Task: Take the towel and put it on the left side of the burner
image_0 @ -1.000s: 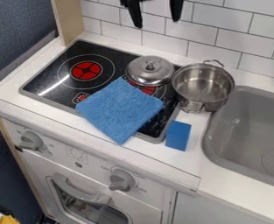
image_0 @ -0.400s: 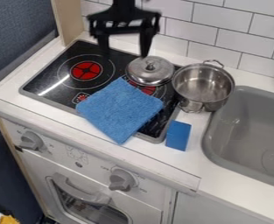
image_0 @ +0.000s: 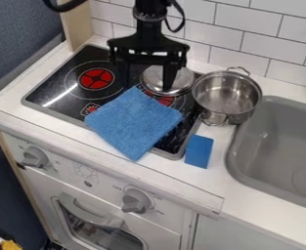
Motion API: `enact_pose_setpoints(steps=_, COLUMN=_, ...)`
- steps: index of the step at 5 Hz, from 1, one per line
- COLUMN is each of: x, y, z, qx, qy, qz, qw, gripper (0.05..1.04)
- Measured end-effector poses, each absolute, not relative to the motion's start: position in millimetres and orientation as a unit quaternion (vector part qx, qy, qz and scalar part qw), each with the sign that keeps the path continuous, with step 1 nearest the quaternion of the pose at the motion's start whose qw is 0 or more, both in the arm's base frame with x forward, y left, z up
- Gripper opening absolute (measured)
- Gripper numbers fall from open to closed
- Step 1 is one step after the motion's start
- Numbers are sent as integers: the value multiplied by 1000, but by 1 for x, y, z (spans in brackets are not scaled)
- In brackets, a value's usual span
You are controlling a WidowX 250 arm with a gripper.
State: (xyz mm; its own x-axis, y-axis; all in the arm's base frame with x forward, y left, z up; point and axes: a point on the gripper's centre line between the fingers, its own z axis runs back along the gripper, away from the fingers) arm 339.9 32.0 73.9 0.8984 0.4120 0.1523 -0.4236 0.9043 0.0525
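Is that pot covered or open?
Open: I can see down inside the pot, and the lid rests beside it on the stove.

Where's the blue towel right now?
In the camera view, the towel lies left of centre, draped over the front edge of the black stovetop, just in front of the pot lid.

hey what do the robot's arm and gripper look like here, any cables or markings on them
The arm is black, with a thin black cable looping beside it. The gripper is black too: a wide bar with two narrow fingers. A thicker black loop, perhaps another cable, shows at the upper left. I can't make out any markings.
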Motion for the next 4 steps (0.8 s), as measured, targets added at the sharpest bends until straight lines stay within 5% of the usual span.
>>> enact_pose_setpoints(steps=2, x=345, y=34, z=35, qx=64, qy=-25, qz=220, qw=973, gripper=1001)
enact_pose_setpoints(steps=4, x=348, y=45, z=25, qx=64, qy=-30, qz=220, qw=973, gripper=1001)
